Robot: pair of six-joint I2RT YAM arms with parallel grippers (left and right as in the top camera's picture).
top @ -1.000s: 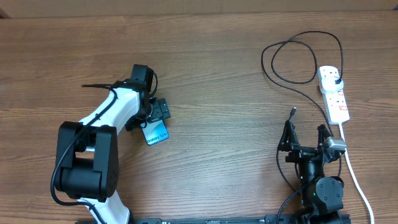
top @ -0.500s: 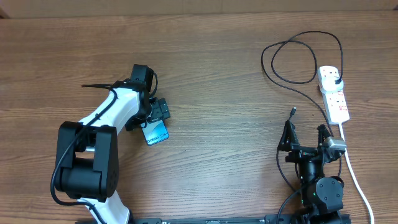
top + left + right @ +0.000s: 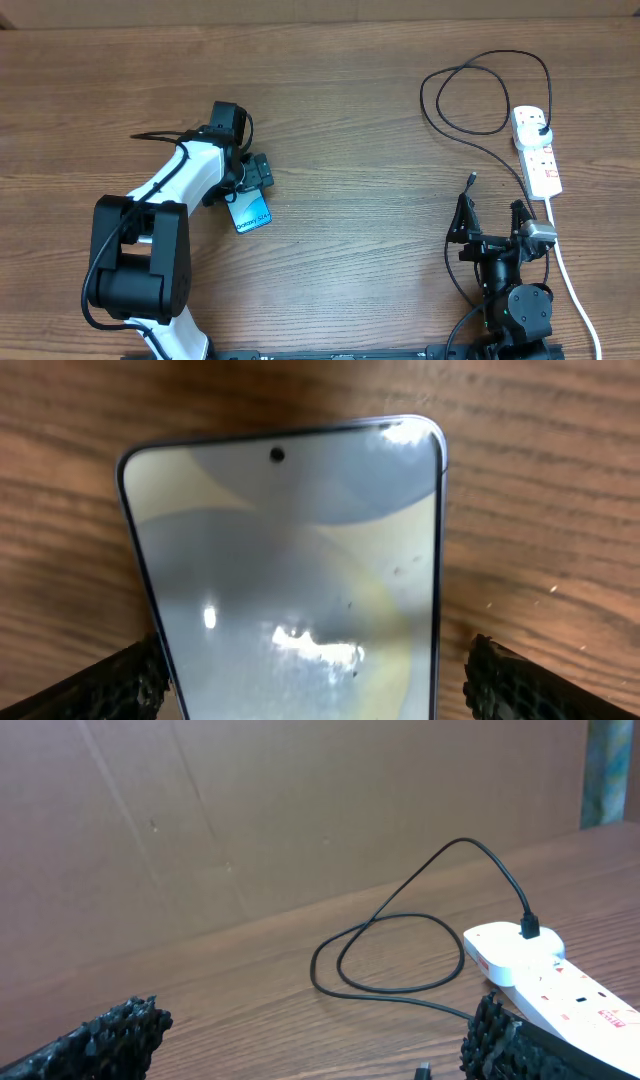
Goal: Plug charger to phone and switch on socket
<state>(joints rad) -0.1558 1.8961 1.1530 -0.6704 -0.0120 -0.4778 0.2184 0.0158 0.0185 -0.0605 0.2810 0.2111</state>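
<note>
Presently: phone [image 3: 290, 580] flat on table [image 3: 350, 120], screen up, lying within my left pincer [image 3: 315, 685], which stands spread wide. My right pincer [image 3: 491, 222], also spread, empty, sits near the charger [image 3: 470, 181] tip.

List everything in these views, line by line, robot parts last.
phone: one, black edge with blue-teal screen, flat on the table's left half, screen up.
charger: one, thin black cable, looped on the right; plug seated in the socket's far end, connector tip loose on the wood.
socket: one, white strip with red-marked switches, far right, thick white lead running toward the near edge.
table: one, brown wood grain.
cardboard wall: one, brown, behind the table.
left gripper: one, black, open, a finger on either side of the phone.
right gripper: one, black, open, near the connector tip.
</note>
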